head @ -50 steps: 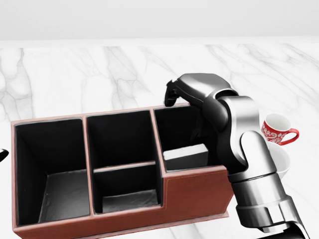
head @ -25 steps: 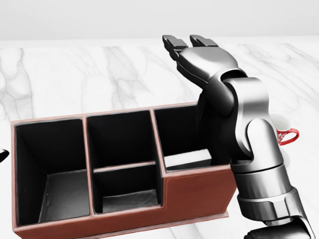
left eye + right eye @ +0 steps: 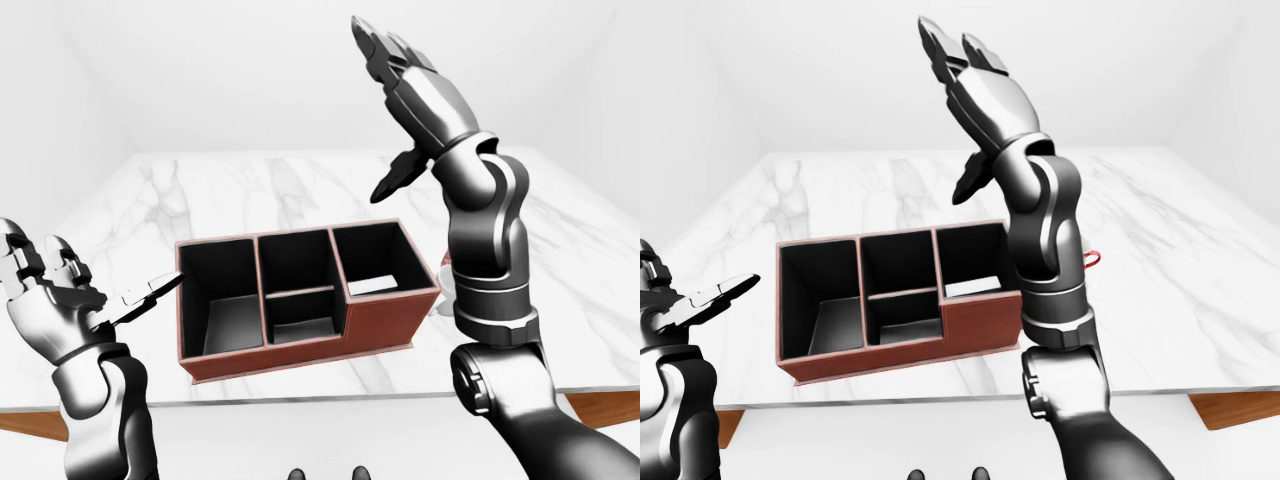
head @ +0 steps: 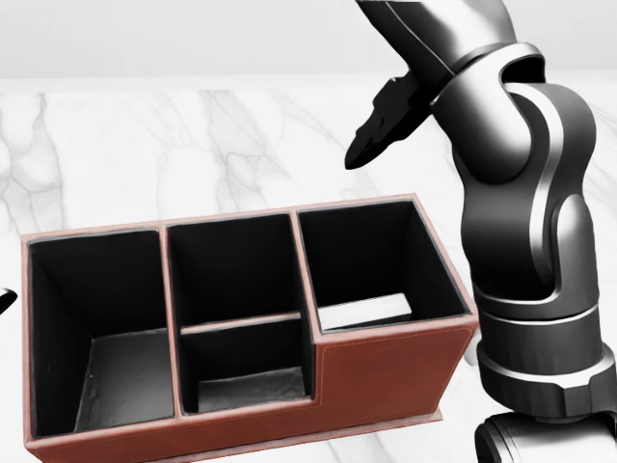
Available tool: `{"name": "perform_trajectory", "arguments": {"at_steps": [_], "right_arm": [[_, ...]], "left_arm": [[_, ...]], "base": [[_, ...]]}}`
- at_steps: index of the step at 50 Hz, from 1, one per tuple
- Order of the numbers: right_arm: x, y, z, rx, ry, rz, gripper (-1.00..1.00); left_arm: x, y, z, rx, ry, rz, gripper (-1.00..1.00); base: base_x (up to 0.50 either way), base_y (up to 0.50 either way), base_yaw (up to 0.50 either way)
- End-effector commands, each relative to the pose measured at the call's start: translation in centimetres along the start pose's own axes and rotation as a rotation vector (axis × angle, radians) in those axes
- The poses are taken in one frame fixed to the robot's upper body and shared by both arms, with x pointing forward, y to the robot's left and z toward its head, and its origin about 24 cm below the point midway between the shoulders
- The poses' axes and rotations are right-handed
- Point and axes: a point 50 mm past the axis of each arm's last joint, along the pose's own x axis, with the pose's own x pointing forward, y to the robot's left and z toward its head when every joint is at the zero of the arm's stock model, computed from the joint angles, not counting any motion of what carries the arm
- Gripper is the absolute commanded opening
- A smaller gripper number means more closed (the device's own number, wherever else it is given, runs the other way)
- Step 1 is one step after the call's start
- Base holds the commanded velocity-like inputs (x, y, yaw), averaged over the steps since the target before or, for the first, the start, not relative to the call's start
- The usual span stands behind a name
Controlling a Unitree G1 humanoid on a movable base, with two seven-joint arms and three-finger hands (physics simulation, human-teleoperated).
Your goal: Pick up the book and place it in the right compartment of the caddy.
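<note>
Left-eye view: we recorded the right hand (image 3: 405, 75) raised high above the caddy (image 3: 300, 295), fingers (image 3: 375, 40) spread and pointing up, thumb hanging down toward the view's left. It held nothing. The forearm rose almost upright from the elbow at the view's lower right.

We found the left hand (image 3: 55, 290) low at the view's left edge, well apart from the caddy. Its fingers were open, one fingertip reaching toward the caddy's left wall without touching it. It gripped nothing.

The caddy was a reddish-brown box with a black interior, standing on the white marble table (image 3: 230, 190). In the head view we counted one large compartment at left, a middle section split into an upper and a lower cell, and a right compartment (image 4: 371, 260).

The book (image 4: 364, 313) lay flat on the floor of the right compartment, against its lower wall in the head view. We saw it only as a pale slab partly hidden by that wall.

In the right-eye view a thin red loop (image 3: 1093, 256) showed just right of the right forearm; we could not tell what it belonged to.
</note>
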Motion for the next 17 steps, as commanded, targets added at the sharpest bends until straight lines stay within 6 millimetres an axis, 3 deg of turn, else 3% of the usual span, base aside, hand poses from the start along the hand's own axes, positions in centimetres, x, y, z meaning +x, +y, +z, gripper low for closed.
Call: {"name": "perform_trajectory", "arguments": {"at_steps": [1,9,17], "right_arm": [[-1.2,-2.5,1.3,0.098,-0.123,-0.215,1.0],[-0.9,-1.7,0.1,0.146,-0.086,-0.212,1.0],[-1.2,-1.8,0.3,0.143,-0.095,-0.227,1.0]], "left_arm": [[0.0,-0.1,0.0,0.0,0.0,-0.002,1.0],[0.0,0.0,0.0,0.0,0.0,-0.001,1.0],[0.0,0.0,-0.1,0.001,0.0,-0.001,1.0]], "base": [[0.0,0.0,0.0],[0.0,0.0,0.0],[0.0,0.0,0.0]]}}
